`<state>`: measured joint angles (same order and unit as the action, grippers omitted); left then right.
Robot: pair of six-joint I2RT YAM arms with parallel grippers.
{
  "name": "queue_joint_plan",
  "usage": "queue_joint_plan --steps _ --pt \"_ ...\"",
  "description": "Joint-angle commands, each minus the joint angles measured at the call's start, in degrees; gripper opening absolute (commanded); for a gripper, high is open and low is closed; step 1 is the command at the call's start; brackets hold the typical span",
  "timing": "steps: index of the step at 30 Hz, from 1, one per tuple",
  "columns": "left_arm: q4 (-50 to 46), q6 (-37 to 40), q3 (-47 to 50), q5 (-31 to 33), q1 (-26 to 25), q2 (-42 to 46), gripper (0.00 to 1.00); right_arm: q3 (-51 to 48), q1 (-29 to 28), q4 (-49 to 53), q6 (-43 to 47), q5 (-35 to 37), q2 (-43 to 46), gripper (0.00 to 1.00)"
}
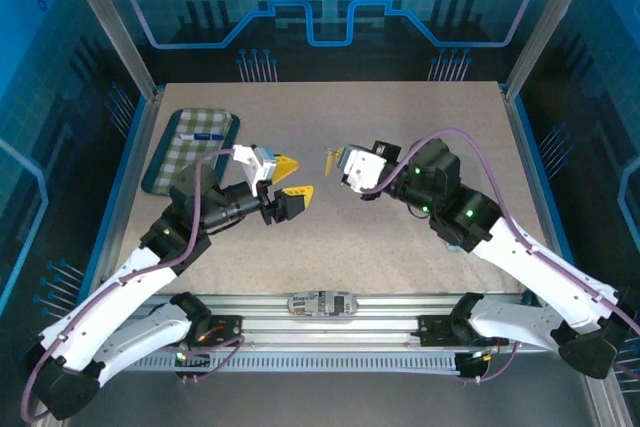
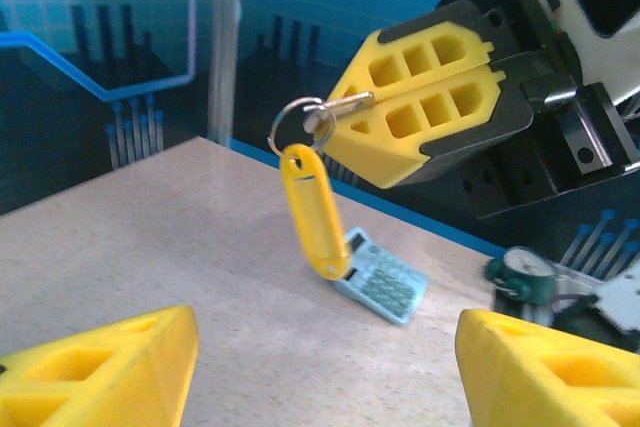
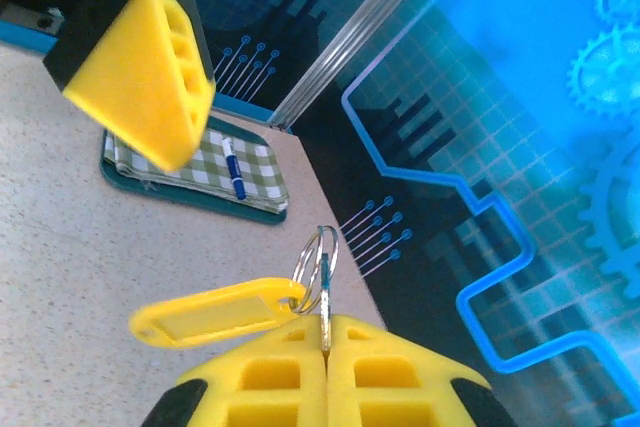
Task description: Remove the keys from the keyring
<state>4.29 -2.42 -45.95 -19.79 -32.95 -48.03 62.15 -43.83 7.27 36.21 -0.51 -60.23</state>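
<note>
My right gripper is shut on the blade of a small metal key, held above the table. The key's head hooks a silver split ring, and from it hangs the yellow keyring tag. In the left wrist view the tag dangles below the ring, with the key sticking out of the right gripper's fingers. My left gripper is open and holds nothing, a short way in front of the tag. From above, the left gripper faces the right gripper across a small gap.
A tray with a green checked cloth and a blue pen lies at the back left. A pale blue calculator lies on the table near the right arm. A green round object sits near the right arm.
</note>
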Motion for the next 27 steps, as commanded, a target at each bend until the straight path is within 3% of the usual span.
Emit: queue_joint_plan --steps 1,6,10,17,21,24,27 --pt "-0.3 3.12 -4.44 6.58 1.23 -1.54 0.74 -0.73 2.91 -4.18 -7.92 -6.99 -1.23 0.0" --pt "-2.91 3.47 -12.2 2.27 4.48 -9.19 0.76 -0.19 6.02 -4.86 -14.73 -10.95 -4.21 0.0" --pt "-2.91 3.97 -16.49 -9.94 7.58 -14.75 0.65 -0.88 9.75 -5.68 -19.93 -16.58 -5.03 0.0" --pt "-7.21 2.74 -25.59 -27.56 11.5 -23.25 0.61 0.89 13.49 -3.75 -24.65 -24.22 -6.12 0.0" --pt "-6.99 3.38 -27.52 -31.13 11.5 -26.25 0.57 0.7 13.58 -3.73 -25.82 -25.2 -5.94 0.0" --pt "-6.23 6.92 -27.78 -35.93 11.5 -27.26 0.48 1.04 13.57 -3.41 -26.7 -26.34 -5.71 0.0" --pt "-7.11 9.53 -28.12 -37.8 11.55 -27.94 0.48 1.61 13.49 -3.34 -27.11 -26.44 -5.75 0.0"
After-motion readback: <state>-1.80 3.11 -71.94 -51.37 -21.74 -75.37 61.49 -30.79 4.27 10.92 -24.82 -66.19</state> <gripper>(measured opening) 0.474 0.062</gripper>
